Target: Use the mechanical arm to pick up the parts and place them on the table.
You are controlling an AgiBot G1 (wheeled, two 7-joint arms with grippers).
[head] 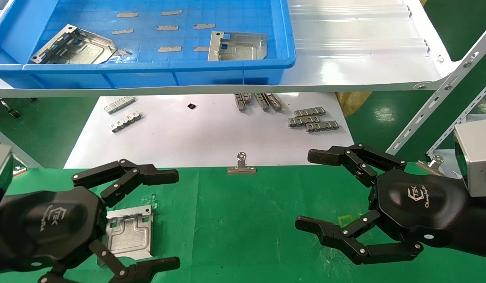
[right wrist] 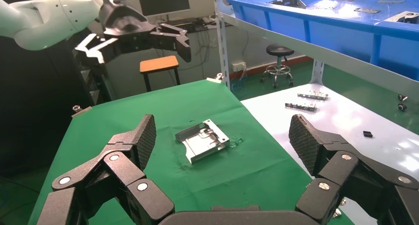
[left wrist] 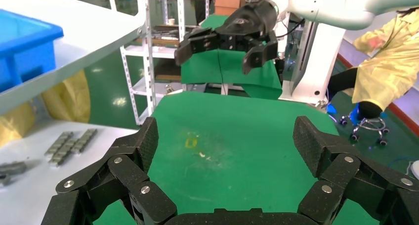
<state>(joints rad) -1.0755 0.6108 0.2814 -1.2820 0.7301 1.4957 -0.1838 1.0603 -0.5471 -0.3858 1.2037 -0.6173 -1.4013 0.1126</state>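
One silvery part (head: 129, 232) lies flat on the green table (head: 243, 220) at the near left; it also shows in the right wrist view (right wrist: 202, 140). Two more parts lie in the blue bin on the shelf, one at its left (head: 76, 45) and one at its right (head: 237, 46). My left gripper (head: 170, 220) is open and empty, held above the table with its hand over the left edge of the placed part. My right gripper (head: 312, 190) is open and empty above the table's right side. Each gripper shows far off in the other's wrist view, the right one (left wrist: 220, 49) and the left one (right wrist: 141, 39).
The blue bin (head: 148, 74) sits on a glossy white shelf (head: 365, 59). Below it a white sheet (head: 211, 133) holds small slotted metal strips (head: 313, 120). A binder clip (head: 241, 164) pins the cloth's far edge. A perforated shelf brace (head: 443, 90) runs at the right.
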